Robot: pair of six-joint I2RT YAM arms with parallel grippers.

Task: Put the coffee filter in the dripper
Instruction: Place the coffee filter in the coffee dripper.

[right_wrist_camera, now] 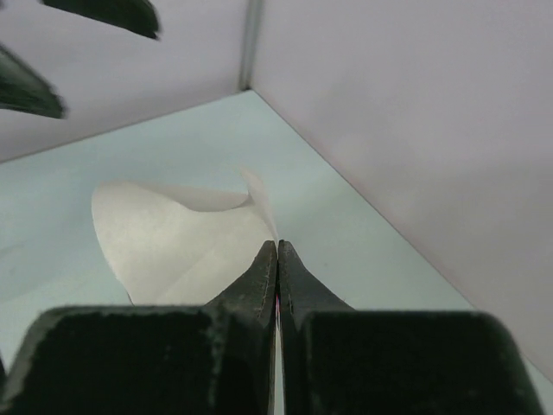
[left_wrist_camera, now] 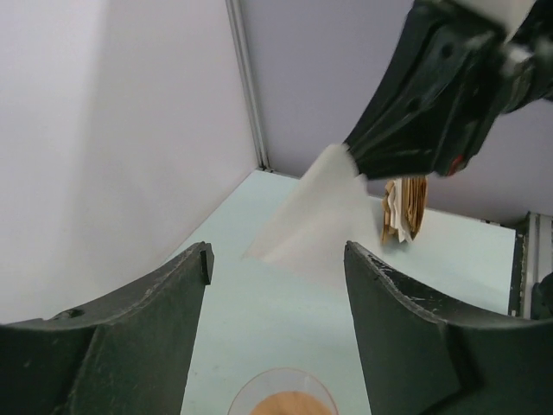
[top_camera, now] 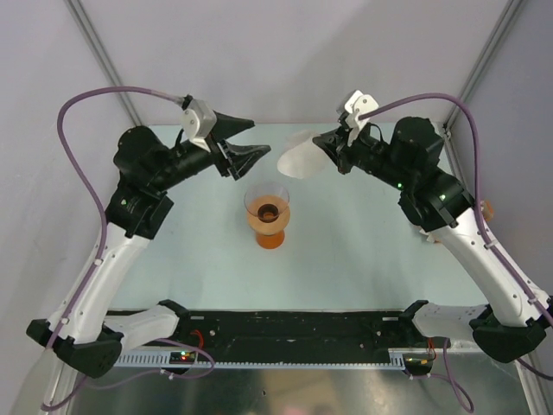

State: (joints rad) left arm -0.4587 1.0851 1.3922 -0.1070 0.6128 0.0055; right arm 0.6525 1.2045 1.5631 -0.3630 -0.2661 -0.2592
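Nearest your overhead view are the arm bases (top_camera: 86, 346), bolted to a black rail (top_camera: 294, 328) at the near edge. Beyond them the pale green tabletop (top_camera: 346, 259) fills the middle of the scene, and both arms reach over it towards the far wall.

Your left tool (top_camera: 257, 138) hangs above the far left part of the tabletop with its fingers spread wide and nothing between them. From its own camera, the left tool (left_wrist_camera: 276, 259) frames the paper ahead of it, with the fingertips just short of the sheet.

Your right tool (top_camera: 318, 140) comes in from the far right with its fingers pressed together, pinching one edge of the coffee filter (top_camera: 298, 158). Its wrist camera shows the right tool (right_wrist_camera: 277, 246) with the two tips meeting on the white paper of the coffee filter (right_wrist_camera: 173, 242), which fans out ahead and to the left and curls up at the grip.

You have the coffee filter (left_wrist_camera: 311, 216) in the air between the two tools, above and beyond the dripper (top_camera: 268, 212) and not touching it. The dripper stands upright on its orange base near the middle of the tabletop, its clear cone open upwards. Only the rim of the dripper (left_wrist_camera: 281, 402) shows at the bottom of the left wrist view.

Behind the right tool, a stack of paper fans (left_wrist_camera: 404, 207) in tan and white stands on the tabletop.
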